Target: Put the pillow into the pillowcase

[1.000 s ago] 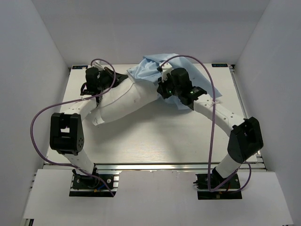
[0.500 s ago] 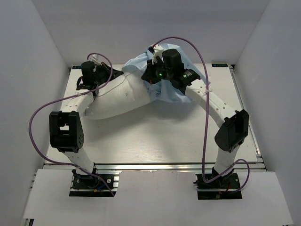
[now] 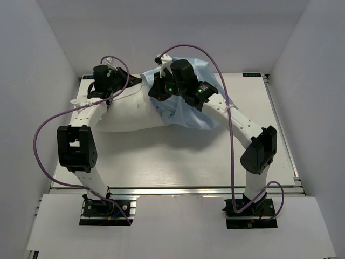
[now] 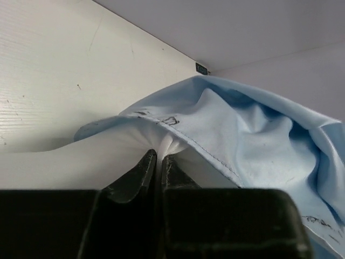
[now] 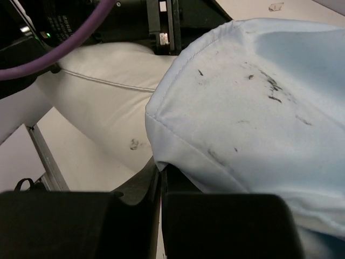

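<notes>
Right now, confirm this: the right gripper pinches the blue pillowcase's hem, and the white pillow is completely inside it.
Wrong on one count: the pillow is only partly inside. The top view shows much of it bare, sticking out left of the pillowcase. The right gripper does pinch the blue hem.

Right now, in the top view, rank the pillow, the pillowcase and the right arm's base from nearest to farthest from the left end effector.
1. the pillow, pinched in the left end effector at the far left.
2. the pillowcase, just to its right, far centre.
3. right arm's base, at the near right edge.
</notes>
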